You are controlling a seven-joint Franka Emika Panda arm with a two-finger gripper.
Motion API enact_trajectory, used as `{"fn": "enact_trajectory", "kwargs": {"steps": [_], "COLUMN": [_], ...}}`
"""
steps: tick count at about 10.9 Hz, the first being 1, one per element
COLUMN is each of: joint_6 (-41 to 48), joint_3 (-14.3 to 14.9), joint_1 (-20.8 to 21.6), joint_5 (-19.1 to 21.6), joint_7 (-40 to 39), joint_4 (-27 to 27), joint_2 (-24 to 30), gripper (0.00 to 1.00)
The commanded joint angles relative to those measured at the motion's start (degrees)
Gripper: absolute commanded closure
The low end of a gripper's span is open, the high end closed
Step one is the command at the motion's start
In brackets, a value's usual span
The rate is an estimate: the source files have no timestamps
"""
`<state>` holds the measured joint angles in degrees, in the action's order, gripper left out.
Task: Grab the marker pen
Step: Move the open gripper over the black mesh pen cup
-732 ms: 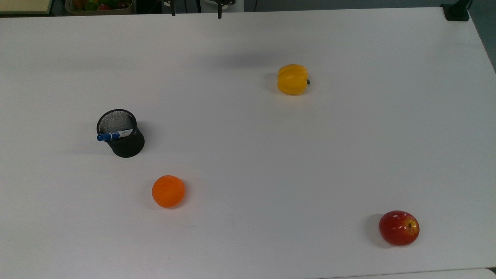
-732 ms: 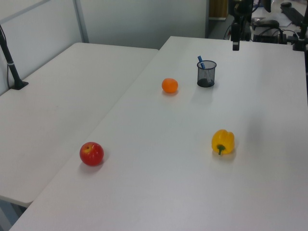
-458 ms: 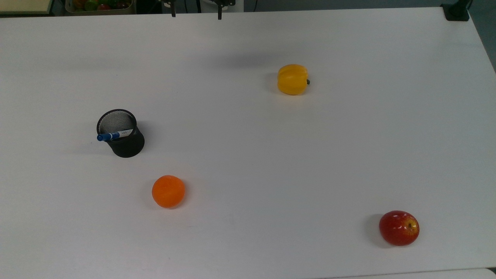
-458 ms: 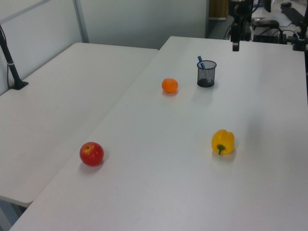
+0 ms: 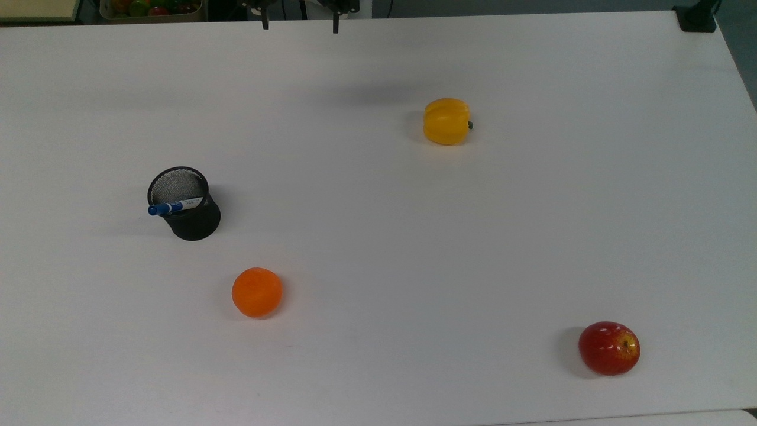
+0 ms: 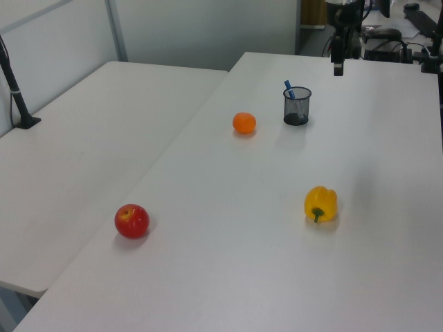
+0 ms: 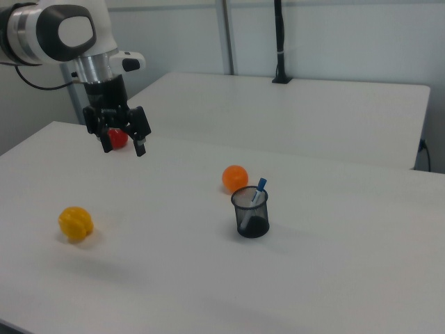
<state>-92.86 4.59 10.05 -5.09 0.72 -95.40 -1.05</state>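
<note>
White table (image 5: pixel 378 236) carries four well-separated things. Standing upright toward the top view's left is a black mesh cup (image 5: pixel 188 208), and the marker pen (image 5: pixel 172 206) leans inside it, blue cap poking over the rim. Near the cup lies an orange (image 5: pixel 256 291); a yellow bell pepper (image 5: pixel 446 121) rests on its side farther off, and a red apple (image 5: pixel 609 348) sits toward the top view's lower right. Above the table in the right view, the tool (image 7: pixel 123 145) hangs with fingers spread, holding nothing, well apart from the cup.
</note>
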Motion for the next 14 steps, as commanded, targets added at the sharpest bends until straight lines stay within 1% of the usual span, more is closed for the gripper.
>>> {"fn": "enact_trajectory", "kwargs": {"steps": [1, 3, 6, 7, 9, 11, 14], "joint_6": [-0.22, -0.57, -1.53, -3.28, -9.24, -15.66, -26.12], "joint_3": [0.59, 0.59, 0.77, 0.77, 0.77, 0.77, 0.77], "joint_1": [-0.9, -3.97, -8.8, -10.21, -12.93, -14.43, -15.58], "joint_5": [0.17, -0.1, -0.1, -0.1, -0.01, -0.01, -0.19], "joint_7": [-0.63, -1.16, -1.16, -1.07, -0.37, 0.33, 6.47], "joint_4": [-0.57, -0.49, 2.32, 2.5, 2.41, 2.41, 2.41], "joint_2": [0.34, -0.26, -2.63, -3.6, -5.62, -7.91, -11.51], "gripper": [0.0, 0.0, 0.0, 0.0, 0.0, 0.0, 0.0]}}
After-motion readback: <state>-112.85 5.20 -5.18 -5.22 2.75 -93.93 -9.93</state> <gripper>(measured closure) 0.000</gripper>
